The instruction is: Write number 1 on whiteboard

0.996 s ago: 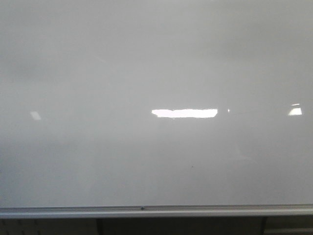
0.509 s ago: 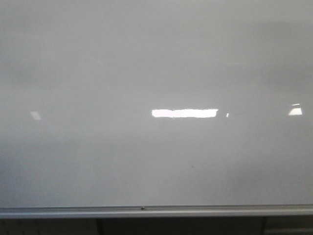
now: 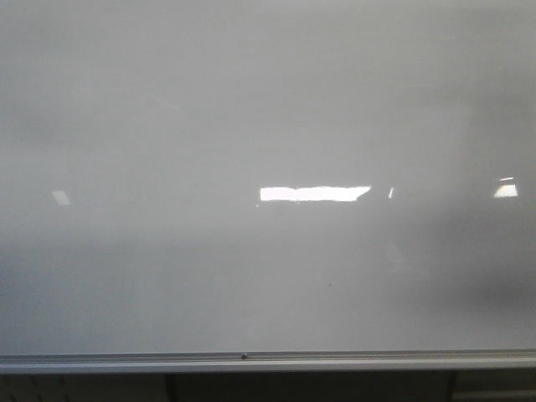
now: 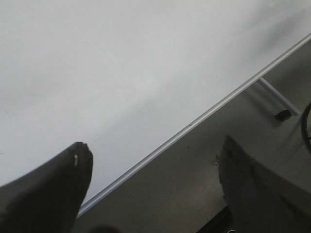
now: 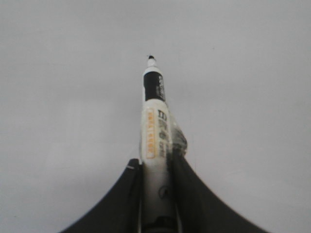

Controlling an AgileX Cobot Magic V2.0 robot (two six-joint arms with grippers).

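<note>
The whiteboard [image 3: 268,100] is a glossy pale grey sheet filling the front view, with a silver frame edge [image 3: 335,362] along its bottom. The number 1 is out of view. Neither arm shows in the front view. In the right wrist view my right gripper [image 5: 156,162] is shut on a white marker [image 5: 154,121] with a black band. Its uncapped black tip [image 5: 151,58] points at the whiteboard [image 5: 243,73]; I cannot tell whether it touches. My left gripper [image 4: 155,145] is open and holds nothing, hanging over the whiteboard's [image 4: 121,63] lower frame edge [image 4: 194,124].
Bright rectangular light reflections [image 3: 314,193] lie across the board's middle, with smaller ones at the far right [image 3: 505,190] and left [image 3: 60,198]. Below the board, the left wrist view shows dark floor, a metal stand leg [image 4: 277,97] and a black cable [image 4: 307,126].
A faint shadow has spread over the board's right side in the front view, and the right end of the central reflection is now cut off at a slant.
</note>
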